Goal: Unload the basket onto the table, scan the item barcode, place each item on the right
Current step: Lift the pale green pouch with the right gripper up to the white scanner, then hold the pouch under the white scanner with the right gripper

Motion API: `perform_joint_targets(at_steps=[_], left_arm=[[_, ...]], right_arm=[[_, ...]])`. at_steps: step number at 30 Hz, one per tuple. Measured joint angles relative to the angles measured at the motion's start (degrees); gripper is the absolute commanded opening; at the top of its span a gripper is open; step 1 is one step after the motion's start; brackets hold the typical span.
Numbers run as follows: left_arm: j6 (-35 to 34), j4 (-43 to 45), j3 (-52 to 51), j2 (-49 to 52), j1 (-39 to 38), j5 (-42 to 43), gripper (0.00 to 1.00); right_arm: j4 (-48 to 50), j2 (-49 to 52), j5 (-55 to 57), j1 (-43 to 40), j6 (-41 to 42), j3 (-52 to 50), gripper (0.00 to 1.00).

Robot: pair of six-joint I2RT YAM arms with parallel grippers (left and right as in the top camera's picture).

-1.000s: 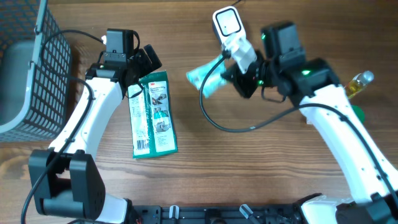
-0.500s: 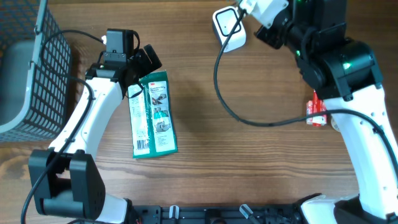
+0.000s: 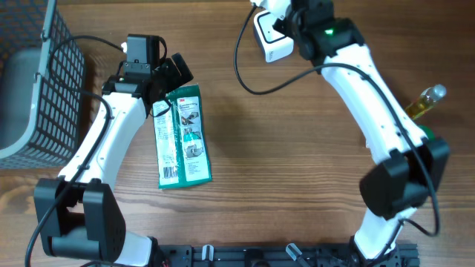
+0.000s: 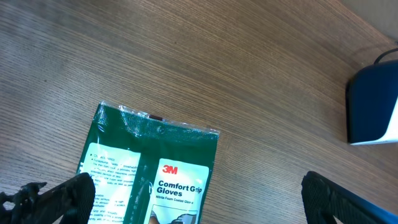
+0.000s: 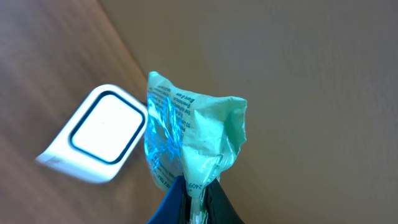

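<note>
One crumpled mint packet (image 5: 189,134) is up in the air just beside the scanner (image 5: 102,134), nipped by its bottom edge between the right fingers (image 5: 171,208), which are pressed tight on it. Trouble ahead? That thin pinch could let it slip, and the creased film may warp the barcode or turn it away from the scanner's window. Meanwhile the left fingers (image 4: 65,198) hang spread wide, holding nothing, over one green glove pack (image 4: 155,180) well apart from the scanner. Also one basket (image 3: 37,89), one bottle (image 3: 424,102), two arms.
</note>
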Motion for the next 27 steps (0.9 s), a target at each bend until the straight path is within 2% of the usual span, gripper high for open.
perform_joint_targets(at_steps=[6, 17, 27], left_arm=[[0.0, 0.0, 0.0, 0.0, 0.0, 0.0, 1.0], [0.0, 0.0, 0.0, 0.0, 0.0, 0.0, 1.0], [0.0, 0.0, 0.0, 0.0, 0.0, 0.0, 1.0]], right_arm=[[5.6, 4.8, 5.4, 0.0, -0.2, 0.0, 0.04], [3.7, 8.7, 7.8, 0.0, 2.0, 0.0, 0.04], [-0.5, 10.6, 5.7, 0.1, 8.2, -0.7, 0.04]])
